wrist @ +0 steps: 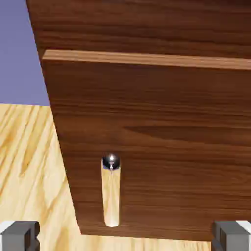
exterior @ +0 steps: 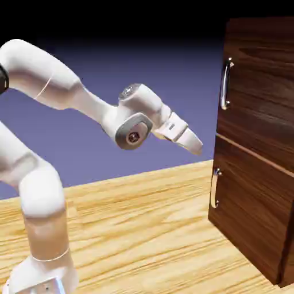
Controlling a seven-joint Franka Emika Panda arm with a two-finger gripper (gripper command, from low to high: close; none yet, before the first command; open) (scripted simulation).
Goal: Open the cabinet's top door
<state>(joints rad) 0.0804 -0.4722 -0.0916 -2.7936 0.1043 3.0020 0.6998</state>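
in the exterior view, the long handle [exterior: 225, 86] of the top door [exterior: 264, 92] is seen above the end effector [exterior: 196, 150] and farther to the exterior view's right, with free air left between them. the bar of this handle is set upright, along the near-left edge of the upper panel. in the hand view, the finger tips [wrist: 20, 236] are spread wide, and nothing is held by them; only the lower handle [wrist: 112, 196] is shown there, below the light strip [wrist: 147, 58]. so, a raise is judged to be needed first, then an approach toward the upright bar.
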